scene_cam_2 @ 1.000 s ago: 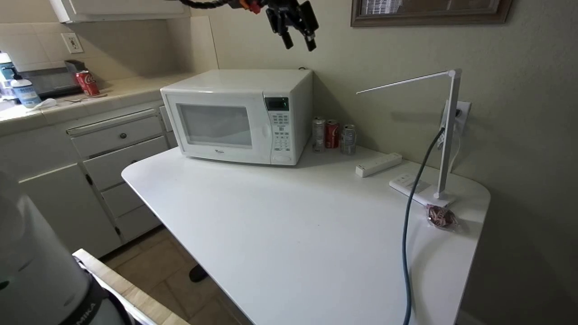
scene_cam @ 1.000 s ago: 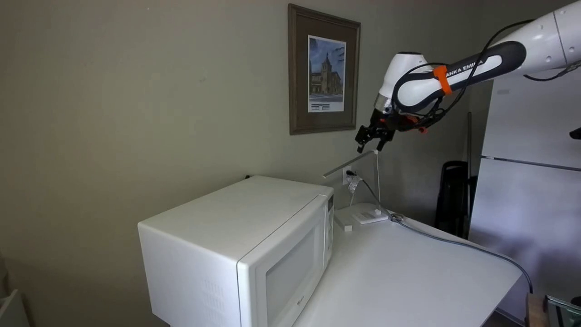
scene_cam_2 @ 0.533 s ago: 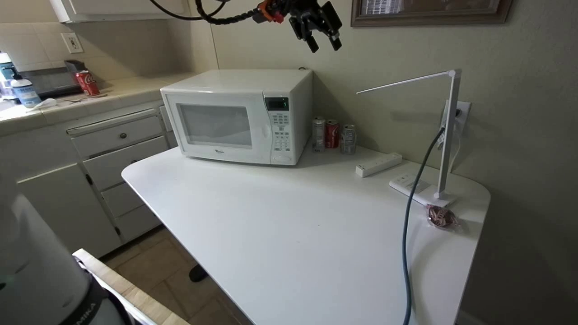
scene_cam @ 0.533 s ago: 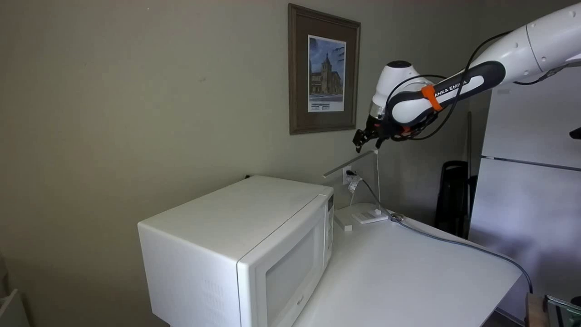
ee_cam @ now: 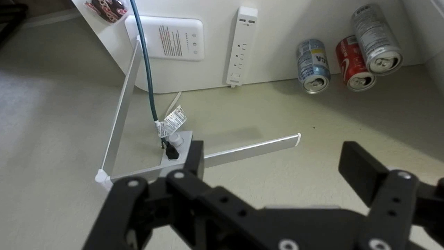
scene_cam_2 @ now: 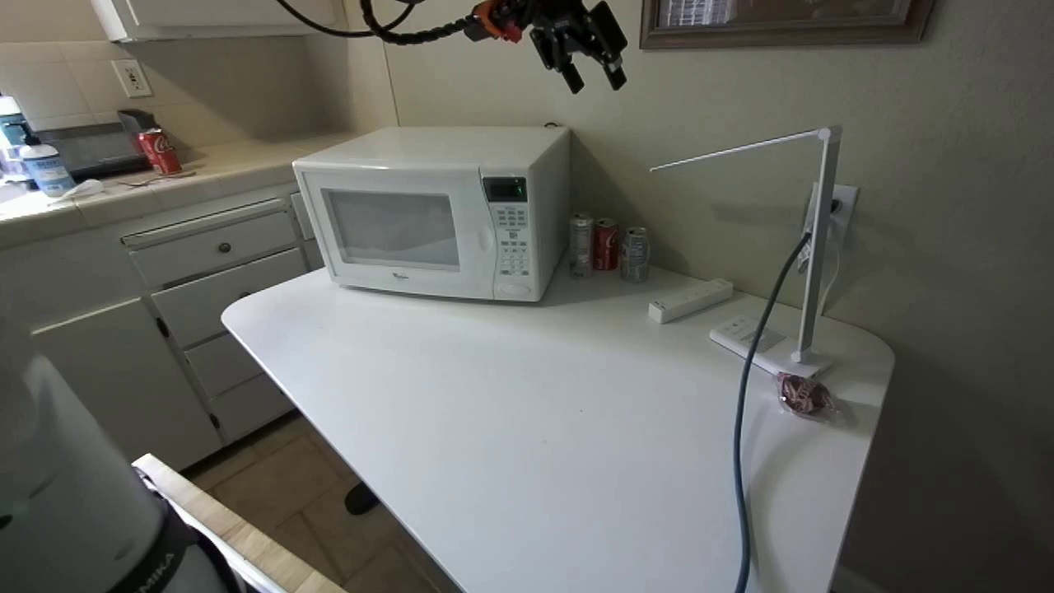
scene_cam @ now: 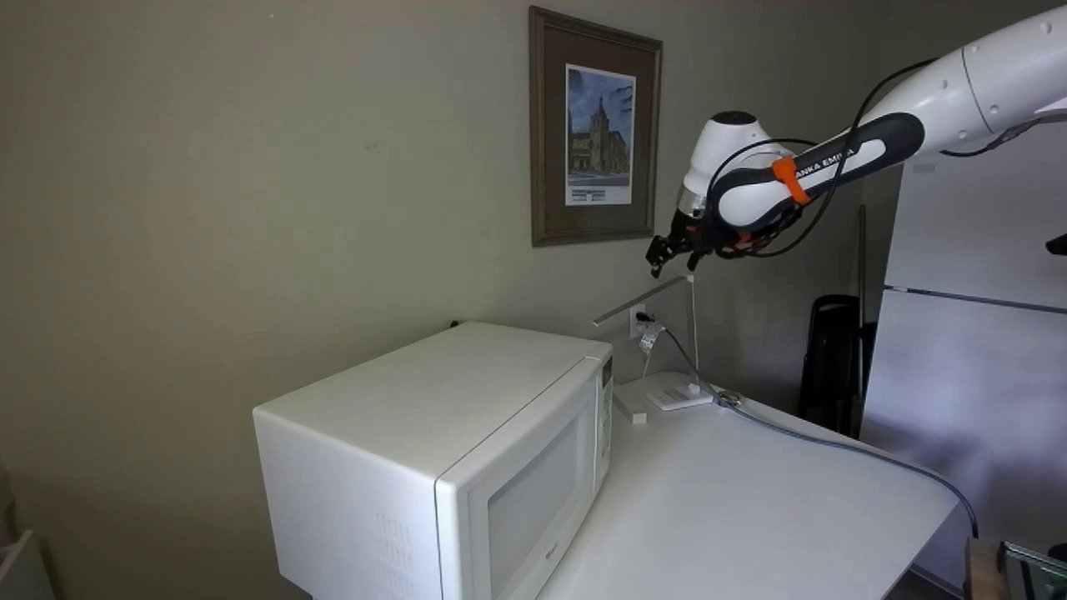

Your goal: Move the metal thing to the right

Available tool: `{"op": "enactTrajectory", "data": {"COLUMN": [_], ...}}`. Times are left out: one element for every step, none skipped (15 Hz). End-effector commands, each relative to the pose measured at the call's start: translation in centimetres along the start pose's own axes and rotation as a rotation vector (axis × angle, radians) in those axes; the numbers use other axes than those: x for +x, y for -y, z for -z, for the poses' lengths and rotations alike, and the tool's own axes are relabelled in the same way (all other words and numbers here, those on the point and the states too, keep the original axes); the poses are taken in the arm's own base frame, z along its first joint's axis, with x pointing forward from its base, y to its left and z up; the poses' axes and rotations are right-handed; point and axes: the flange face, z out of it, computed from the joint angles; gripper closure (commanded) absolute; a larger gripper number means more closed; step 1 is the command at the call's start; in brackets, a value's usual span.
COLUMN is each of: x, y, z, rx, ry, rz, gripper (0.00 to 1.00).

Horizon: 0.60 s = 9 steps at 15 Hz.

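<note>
The metal thing is a slim silvery lamp-like stand. Its upright post (scene_cam_2: 818, 247) rises at the table's far corner, and a thin arm reaches sideways from the top. The arm shows in an exterior view (scene_cam: 642, 301) and crosses the wrist view (ee_cam: 253, 151). The post's foot stands at a white flat base (ee_cam: 180, 38). My gripper (scene_cam_2: 596, 81) is open and empty, in the air, higher than the arm's free end; it also shows in an exterior view (scene_cam: 673, 267). In the wrist view, the gripper (ee_cam: 272, 163) has its left finger covering part of the arm; contact is not visible.
A white microwave (scene_cam_2: 428, 152) and several cans (ee_cam: 314, 66) stand along the wall. A power strip (scene_cam_2: 690, 301), a wrapped snack (scene_cam_2: 804, 395) and a blue-green cable (scene_cam_2: 745, 395) lie near the stand on the white table (scene_cam_2: 535, 428). A framed picture (scene_cam: 546, 125) hangs behind.
My open gripper has moved toward the stand, mostly in the first half second and only slightly since. The arm stayed at about the same height. The stand has not moved.
</note>
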Motion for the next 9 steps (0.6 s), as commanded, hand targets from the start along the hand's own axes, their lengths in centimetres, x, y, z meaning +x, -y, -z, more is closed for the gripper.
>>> {"op": "enactTrajectory", "data": {"x": [2.7, 3.4, 4.0, 4.7, 5.3, 5.9, 6.5, 7.1, 7.6], "y": [1.5, 1.9, 2.3, 2.6, 2.9, 3.1, 3.3, 3.4, 3.4], "z": [-2.5, -3.2, -4.0, -4.8, -5.6, -6.4, -7.1, -7.9, -8.5], "rx": [0.041, 0.044, 0.041, 0.037, 0.019, 0.008, 0.006, -0.004, -0.013], "ry": [-0.048, -0.059, -0.063, -0.063, -0.07, -0.077, -0.084, -0.094, -0.1], "rz": [0.037, 0.063, 0.081, 0.103, 0.122, 0.145, 0.164, 0.181, 0.194], "gripper": [0.0, 0.0, 0.0, 0.0, 0.0, 0.25, 0.25, 0.32, 0.42]}}
